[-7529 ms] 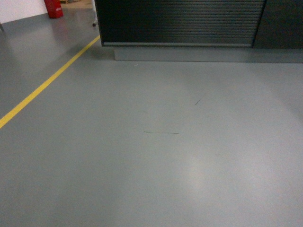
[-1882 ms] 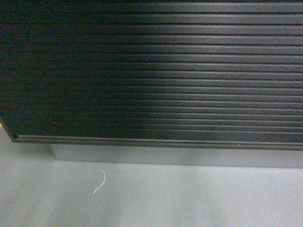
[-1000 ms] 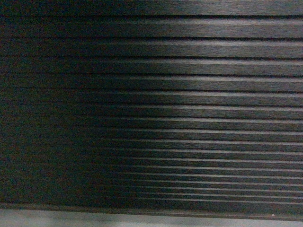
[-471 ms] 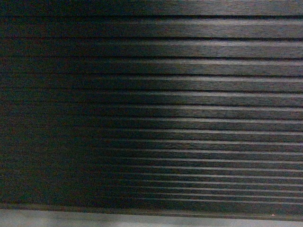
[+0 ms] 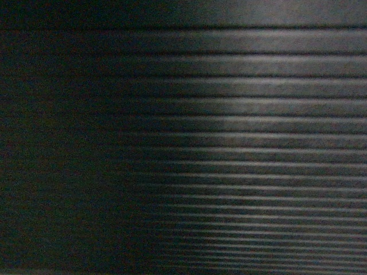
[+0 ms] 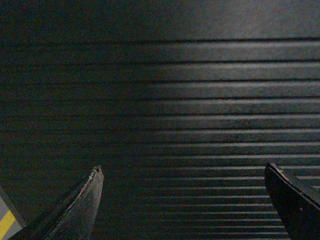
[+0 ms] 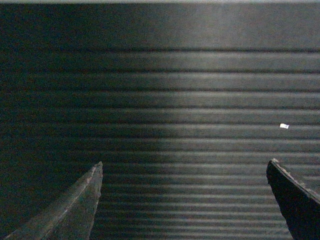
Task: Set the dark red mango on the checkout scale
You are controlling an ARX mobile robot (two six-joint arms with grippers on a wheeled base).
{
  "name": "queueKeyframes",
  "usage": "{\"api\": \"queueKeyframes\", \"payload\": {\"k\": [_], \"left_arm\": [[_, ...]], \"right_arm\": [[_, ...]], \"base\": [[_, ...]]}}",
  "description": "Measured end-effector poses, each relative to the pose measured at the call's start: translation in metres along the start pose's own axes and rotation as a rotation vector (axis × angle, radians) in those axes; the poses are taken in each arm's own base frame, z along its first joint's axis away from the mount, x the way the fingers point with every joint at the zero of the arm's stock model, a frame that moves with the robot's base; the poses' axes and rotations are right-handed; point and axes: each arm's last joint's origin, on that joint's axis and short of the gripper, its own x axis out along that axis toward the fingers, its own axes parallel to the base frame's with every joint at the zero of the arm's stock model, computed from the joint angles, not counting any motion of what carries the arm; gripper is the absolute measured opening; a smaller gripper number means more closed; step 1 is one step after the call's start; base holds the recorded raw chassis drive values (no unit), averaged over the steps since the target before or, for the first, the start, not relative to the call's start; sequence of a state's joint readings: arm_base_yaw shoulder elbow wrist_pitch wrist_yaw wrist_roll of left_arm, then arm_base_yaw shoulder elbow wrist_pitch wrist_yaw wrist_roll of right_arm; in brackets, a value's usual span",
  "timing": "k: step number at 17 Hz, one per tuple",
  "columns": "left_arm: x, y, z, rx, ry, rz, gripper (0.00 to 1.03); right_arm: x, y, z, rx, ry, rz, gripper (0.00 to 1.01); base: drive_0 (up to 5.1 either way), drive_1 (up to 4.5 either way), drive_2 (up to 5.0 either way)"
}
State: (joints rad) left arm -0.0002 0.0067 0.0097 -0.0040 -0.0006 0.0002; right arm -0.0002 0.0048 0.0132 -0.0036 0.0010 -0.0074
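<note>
The checkout's dark slatted front (image 5: 229, 143) fills the head view at close range. The same slats (image 6: 200, 110) face my left gripper (image 6: 182, 172), whose fingers stand wide apart with nothing between them. My right gripper (image 7: 184, 169) is open too, pointing at the slatted front (image 7: 190, 100), empty. The dark red mango and the scale are out of view in every frame.
A sliver of grey floor with a yellow line (image 6: 5, 224) shows at the bottom left of the left wrist view. A small white speck (image 7: 284, 126) sits on a slat at the right of the right wrist view.
The head view has closed in on the counter front: open floor, then slats above the grey plinth, now only slats, with the plinth strip gone from the bottom edge.
</note>
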Motion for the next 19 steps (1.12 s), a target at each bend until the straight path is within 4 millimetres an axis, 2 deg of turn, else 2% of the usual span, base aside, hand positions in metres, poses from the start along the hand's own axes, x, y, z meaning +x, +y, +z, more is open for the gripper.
{"api": "queueKeyframes", "payload": {"k": [19], "left_arm": [[0.0000,0.0000,0.0000,0.000,0.000,0.001,0.98]], "right_arm": [[0.0000,0.0000,0.0000,-0.001,0.000,0.001,0.98]], "base": [[0.0,0.00,0.0]]}}
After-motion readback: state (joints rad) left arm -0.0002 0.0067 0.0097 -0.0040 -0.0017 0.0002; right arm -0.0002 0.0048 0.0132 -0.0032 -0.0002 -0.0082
